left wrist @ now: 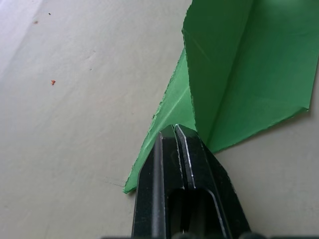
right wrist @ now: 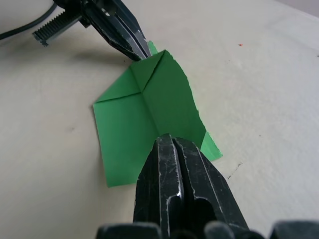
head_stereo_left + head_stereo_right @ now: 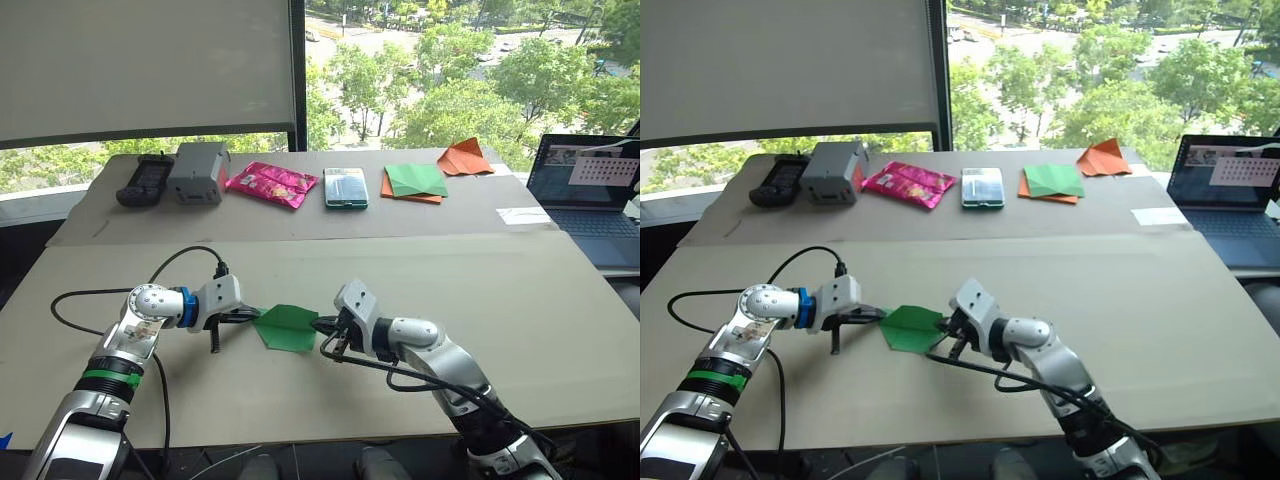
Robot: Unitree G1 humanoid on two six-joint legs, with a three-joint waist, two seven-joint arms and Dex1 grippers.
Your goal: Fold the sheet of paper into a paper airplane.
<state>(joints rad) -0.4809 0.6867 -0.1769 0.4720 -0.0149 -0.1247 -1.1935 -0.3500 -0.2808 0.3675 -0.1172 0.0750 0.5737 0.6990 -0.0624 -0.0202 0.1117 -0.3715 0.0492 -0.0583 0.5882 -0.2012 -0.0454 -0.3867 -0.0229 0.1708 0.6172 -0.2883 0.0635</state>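
Note:
The sheet of paper (image 3: 287, 327) is bright green and partly folded, with a centre crease and a pointed end toward my left arm. It lies near the front middle of the tan table (image 3: 450, 280). My left gripper (image 3: 250, 315) is shut on the pointed left end; in the left wrist view its fingertips (image 1: 172, 137) meet on the paper (image 1: 239, 69). My right gripper (image 3: 322, 328) is shut on the opposite edge. The right wrist view has its black fingers (image 2: 167, 154) closed over the paper (image 2: 144, 119), with the left gripper (image 2: 142, 52) at the far tip.
Along the back board lie a black remote (image 3: 147, 180), a grey box (image 3: 197, 172), a pink packet (image 3: 271, 184), a teal-edged case (image 3: 346, 187), a green-and-orange paper stack (image 3: 415, 182) and an orange pointed paper shape (image 3: 465, 158). A laptop (image 3: 590, 190) stands at far right. Black cables (image 3: 100, 300) trail from both arms.

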